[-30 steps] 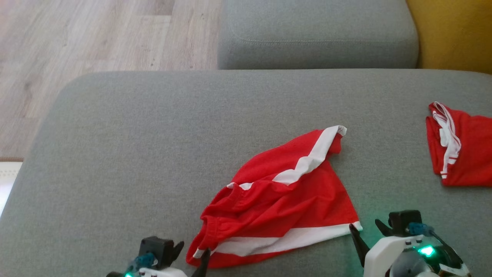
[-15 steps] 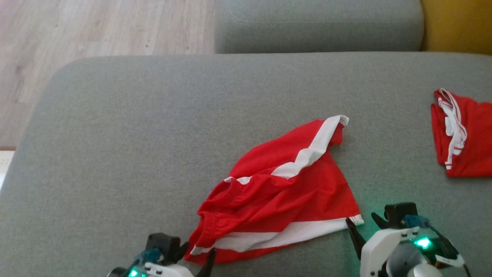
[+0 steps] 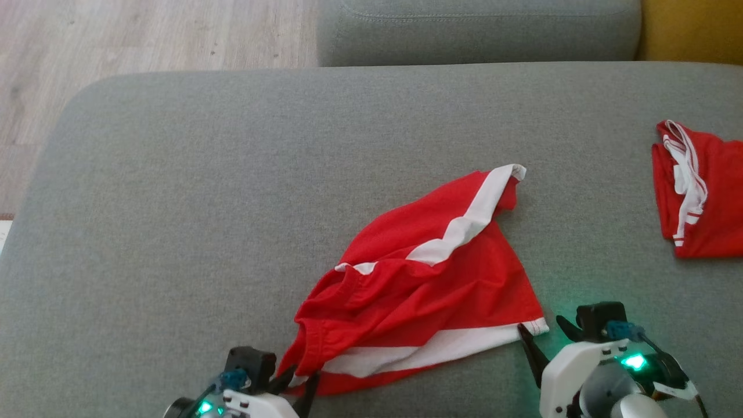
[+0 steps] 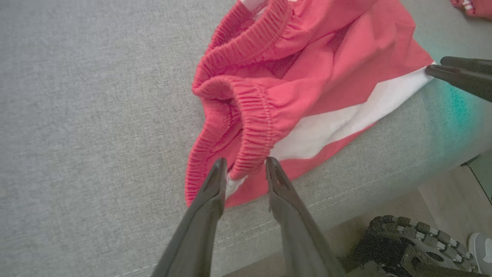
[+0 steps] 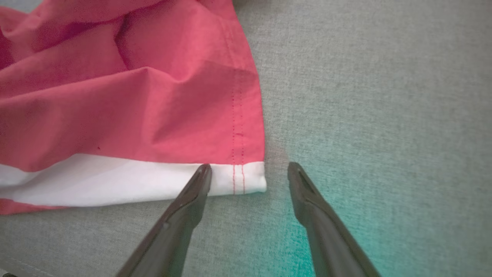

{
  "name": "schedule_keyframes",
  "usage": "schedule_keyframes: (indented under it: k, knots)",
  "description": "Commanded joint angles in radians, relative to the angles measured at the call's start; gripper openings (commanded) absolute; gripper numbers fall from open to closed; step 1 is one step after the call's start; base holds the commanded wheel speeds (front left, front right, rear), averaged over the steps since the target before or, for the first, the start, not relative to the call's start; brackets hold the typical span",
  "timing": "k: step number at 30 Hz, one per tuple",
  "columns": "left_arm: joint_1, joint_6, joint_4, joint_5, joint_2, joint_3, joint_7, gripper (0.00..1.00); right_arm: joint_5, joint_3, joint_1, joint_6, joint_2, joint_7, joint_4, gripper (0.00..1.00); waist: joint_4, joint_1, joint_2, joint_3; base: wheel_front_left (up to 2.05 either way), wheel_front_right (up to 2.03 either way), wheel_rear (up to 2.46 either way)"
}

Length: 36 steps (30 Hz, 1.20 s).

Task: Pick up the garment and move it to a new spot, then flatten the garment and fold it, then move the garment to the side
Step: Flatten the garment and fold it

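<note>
Garment (image 3: 424, 284) lies crumpled at the near edge of the grey cushion (image 3: 203, 203). Left tool (image 4: 245, 161) straddles its waistband (image 4: 253, 127), half-narrowed, grip unconfirmed; right tool (image 5: 250, 167), spread, brackets the hem corner (image 5: 246, 179), likely for a two-point pull.

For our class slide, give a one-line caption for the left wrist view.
The left gripper straddles the elastic waistband of crumpled red shorts lying on a grey cushion.
</note>
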Motion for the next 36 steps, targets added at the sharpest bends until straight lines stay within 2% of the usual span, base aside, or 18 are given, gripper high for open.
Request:
schedule_keyframes:
  k: [1, 4, 9, 14, 16, 19, 21, 22, 23, 24, 28, 31, 36]
  knots:
    - [-0.048, 0.002, -0.031, -0.005, 0.003, 0.027, -0.008, 0.55, 0.002, 0.024, -0.054, 0.007, -0.001, -0.011, -0.028, 1.0, 0.0, 0.0, 0.0, 0.001, 0.0, 0.0, 0.0]
    - [-0.054, 0.003, -0.02, -0.007, 0.004, 0.024, -0.009, 0.57, 0.009, 0.034, -0.06, 0.007, 0.001, -0.011, -0.024, 1.0, 0.002, 0.0, 0.0, 0.007, 0.0, 0.0, 0.0]
    - [-0.062, 0.003, 0.007, -0.011, 0.008, 0.022, -0.012, 0.56, 0.017, 0.049, -0.068, 0.007, 0.002, -0.006, -0.014, 1.0, 0.001, 0.0, 0.0, 0.012, 0.0, 0.0, 0.0]
    - [-0.066, 0.003, 0.034, -0.018, 0.012, 0.023, -0.02, 0.46, 0.029, 0.061, -0.071, 0.007, 0.0, 0.007, -0.002, 1.0, 0.001, 0.0, 0.0, 0.013, 0.0, 0.0, 0.0]
    - [-0.066, 0.002, 0.047, -0.023, 0.012, 0.022, -0.022, 0.33, 0.042, 0.067, -0.068, 0.007, 0.0, 0.016, 0.005, 1.0, 0.001, 0.0, 0.0, 0.013, 0.0, 0.0, 0.0]
    - [-0.069, 0.001, 0.065, -0.03, 0.013, 0.021, -0.031, 0.0, 0.056, 0.063, -0.062, 0.007, -0.003, 0.032, 0.019, 1.0, -0.002, 0.0, 0.0, 0.01, 0.0, 0.0, 0.0]
    - [-0.069, -0.001, 0.075, -0.035, 0.013, 0.02, -0.034, 0.0, 0.061, 0.061, -0.059, 0.007, -0.005, 0.041, 0.028, 1.0, -0.004, 0.0, 0.0, 0.009, 0.0, 0.0, 0.0]
    - [-0.07, -0.003, 0.078, -0.038, 0.013, 0.019, -0.036, 0.0, 0.068, 0.057, -0.058, 0.007, -0.004, 0.047, 0.033, 0.91, -0.005, 0.0, 0.0, 0.008, 0.0, 0.0, 0.0]
    - [-0.071, -0.004, 0.082, -0.042, 0.013, 0.018, -0.037, 0.0, 0.077, 0.052, -0.056, 0.007, -0.003, 0.054, 0.038, 0.37, -0.006, 0.0, 0.0, 0.007, 0.0, 0.0, 0.0]
    - [-0.07, -0.006, 0.085, -0.048, 0.012, 0.018, -0.037, 0.0, 0.084, 0.047, -0.056, 0.007, -0.003, 0.057, 0.041, 0.0, -0.007, 0.0, 0.0, 0.005, 0.0, 0.0, 0.0]
    - [-0.068, -0.013, 0.078, -0.093, 0.007, 0.029, -0.035, 0.0, 0.116, 0.028, -0.056, 0.007, 0.002, 0.057, 0.037, 0.0, -0.015, 0.0, 0.0, -0.005, 0.0, 0.0, 0.0]
    - [-0.063, -0.016, 0.03, -0.169, -0.009, 0.059, -0.033, 0.0, 0.194, 0.013, -0.057, 0.007, 0.007, 0.062, -0.015, 0.0, -0.021, 0.0, 0.0, -0.018, 0.0, 0.0, 0.0]
    - [-0.049, -0.023, -0.158, -0.322, -0.026, 0.105, 0.016, 0.0, 0.432, -0.036, -0.041, 0.007, 0.003, 0.122, -0.254, 0.0, -0.033, 0.0, 0.0, -0.047, 0.0, 0.0, 0.0]
